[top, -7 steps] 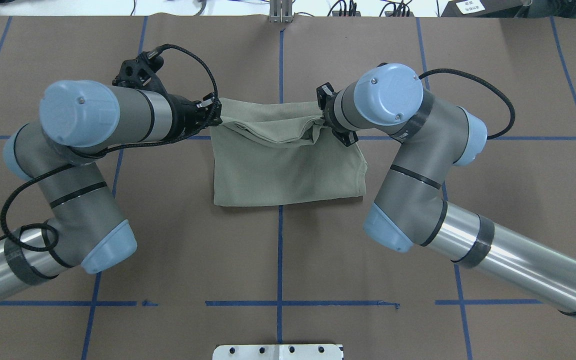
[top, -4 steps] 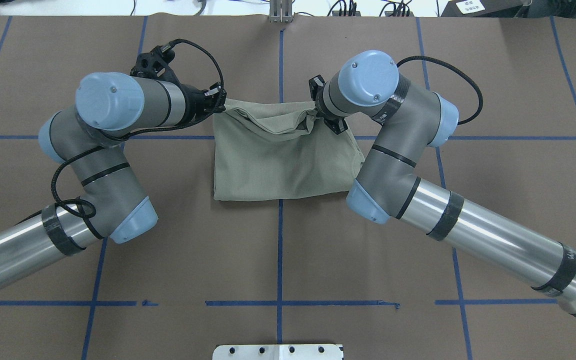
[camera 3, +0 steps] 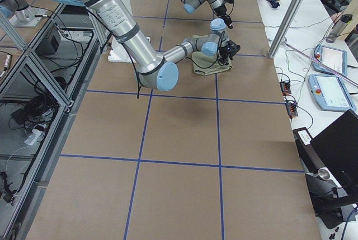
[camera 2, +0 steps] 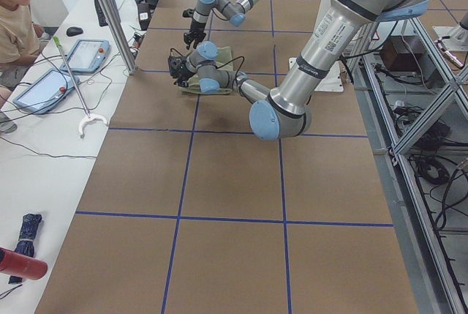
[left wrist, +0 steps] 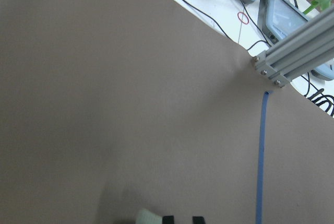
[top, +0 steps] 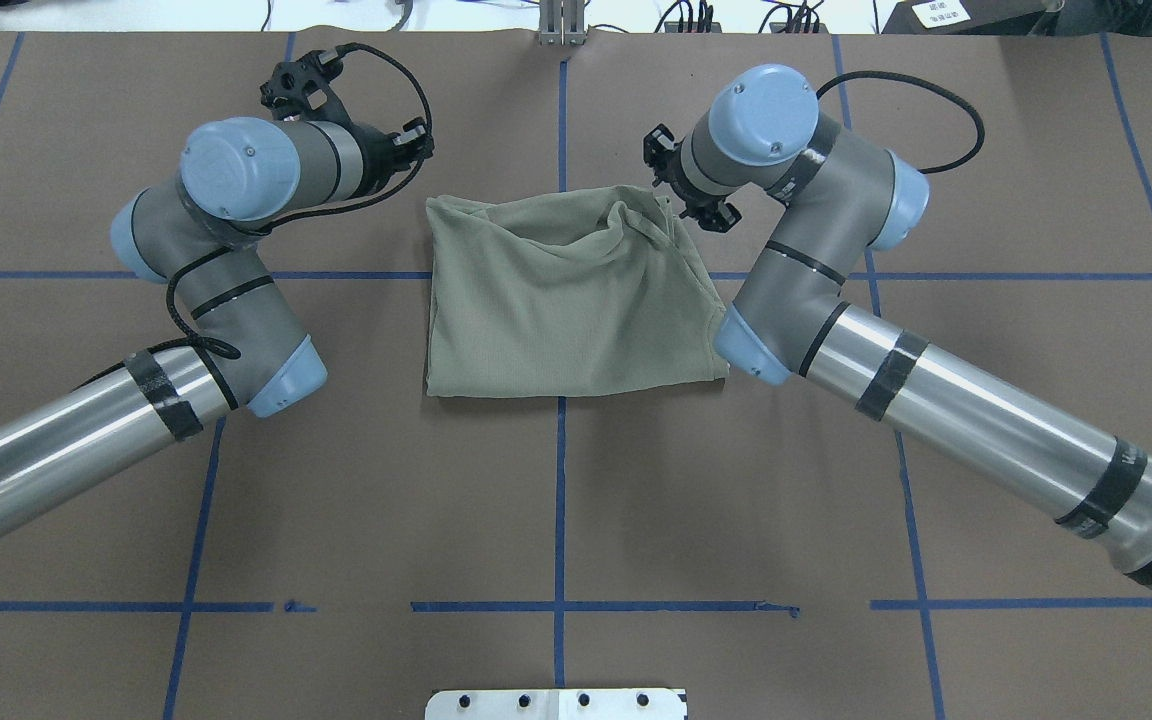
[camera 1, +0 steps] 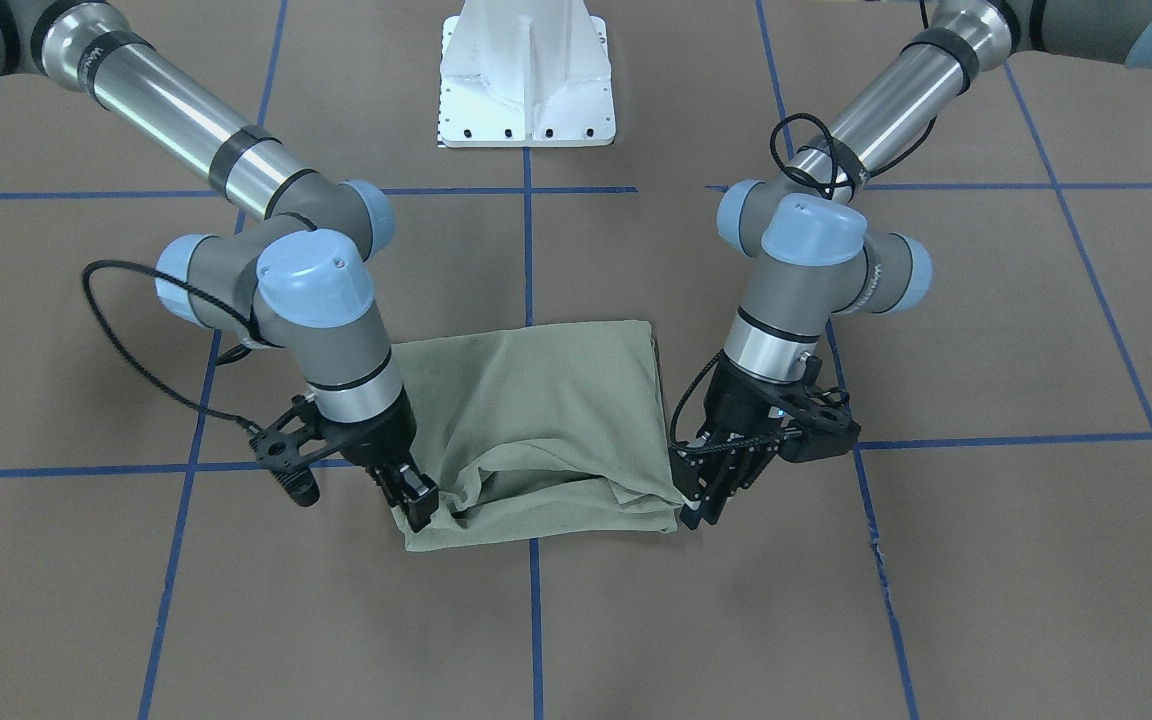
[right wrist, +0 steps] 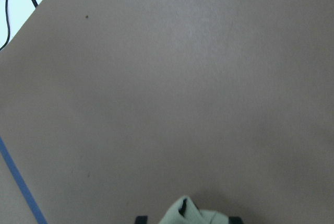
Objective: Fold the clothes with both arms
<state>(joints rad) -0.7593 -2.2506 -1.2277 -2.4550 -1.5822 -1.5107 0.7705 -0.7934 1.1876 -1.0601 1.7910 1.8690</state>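
- At the left gripper [camera 1: 704,505]: no longer clamped on the shirt [top: 566,300] as it was a second ago. Now apart from it in the overhead view, drawn back beyond the far left corner. In the wrist view, fingertips [left wrist: 167,219] only a narrow gap apart, nothing between them, a pale scrap of cloth just beside. Judged released.
- At the right gripper [camera 1: 419,503]: close against the far right corner, where the cloth bunches toward it. In its wrist view, fingertips [right wrist: 141,219] parted wide, with a loose tuft of cloth standing between and not filling the gap. Judged open, with the hold given up.
- Across the shirt: previously strung between both grippers with its upper layer held up. Now slack on the table [top: 556,500] as a rough rectangle astride the central blue tape line [top: 562,120], folded edge toward the robot, free edges on the far side.
- Along the far edge: not yet flat, with a ridge and gathered folds, heaviest toward the right corner.
- For the task: this fold carried over and set down, judged done apart from smoothing. For any further fold, fresh grasps needed on both sides.
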